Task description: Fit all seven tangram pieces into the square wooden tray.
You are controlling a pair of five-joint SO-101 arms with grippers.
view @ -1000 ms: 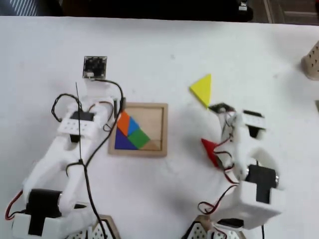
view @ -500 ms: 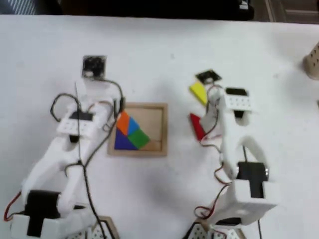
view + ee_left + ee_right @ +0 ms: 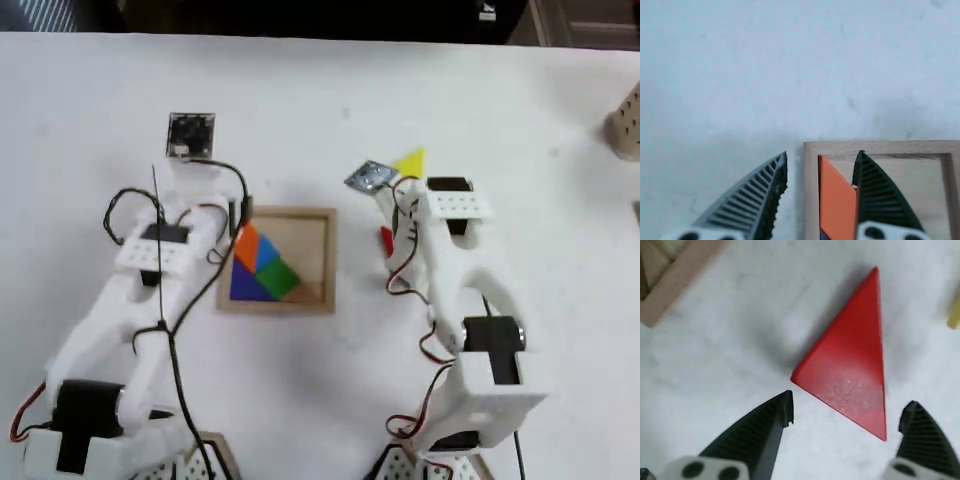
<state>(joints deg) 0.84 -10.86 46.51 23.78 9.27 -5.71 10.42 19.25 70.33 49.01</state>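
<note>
Surface (image 3: 320, 90), plain white, carries a square wooden tray (image 3: 300, 212) holding an orange piece (image 3: 836, 200), a blue piece (image 3: 245, 285) and a green piece (image 3: 283, 275) on the left arm's side. The left gripper (image 3: 822, 156) straddles the tray's wall, fingers spread. The right gripper (image 3: 849, 405) hovers, fingers spread, over a red triangle (image 3: 852, 365) lying flat beside the tray. A yellow triangle (image 3: 410, 162) lies near it.
</note>
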